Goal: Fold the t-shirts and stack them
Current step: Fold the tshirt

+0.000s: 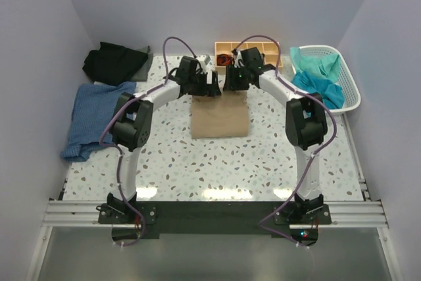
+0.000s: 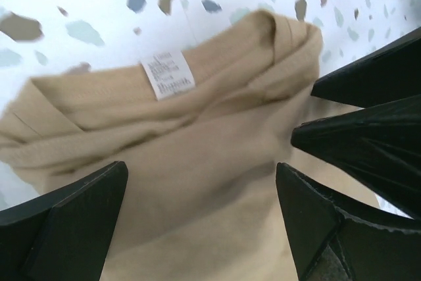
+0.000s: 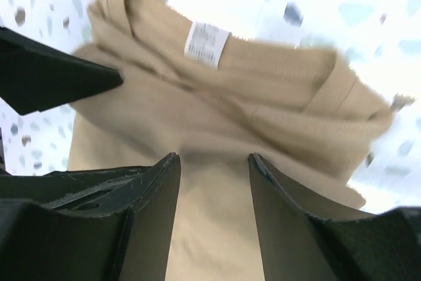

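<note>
**One tan t-shirt (image 1: 220,120) lying folded at mid-table, both grippers open over its collar**

One folded rectangle of tan cloth is lying flat in the middle of the speckled table (image 1: 197,169), its collar end pointing away from the arm bases. In the wrist views the collar is bunching into soft ridges, and a small white label (image 2: 169,74) is showing just inside the neckline.

The left gripper (image 1: 205,90) is hanging over the left part of that collar edge. Its fingers are standing wide apart, with only loose tan cloth showing below the gap, and it is gripping nothing. The right gripper (image 1: 235,83) is hanging just beside it over the right part of the same edge. Its jaws are parted more narrowly and are also holding nothing. Each wrist camera is catching the other arm's black fingers (image 2: 368,116) at the side of its view.

Farther out, a denim-blue t-shirt (image 1: 92,113) is lying crumpled at the table's left edge, with a black t-shirt (image 1: 113,62) heaped behind it in the far left corner. On the right, teal cloth (image 1: 319,82) is filling a white laundry basket (image 1: 352,90). A wooden tray (image 1: 227,47) is sitting at the back wall, partly hidden behind the two grippers.
</note>
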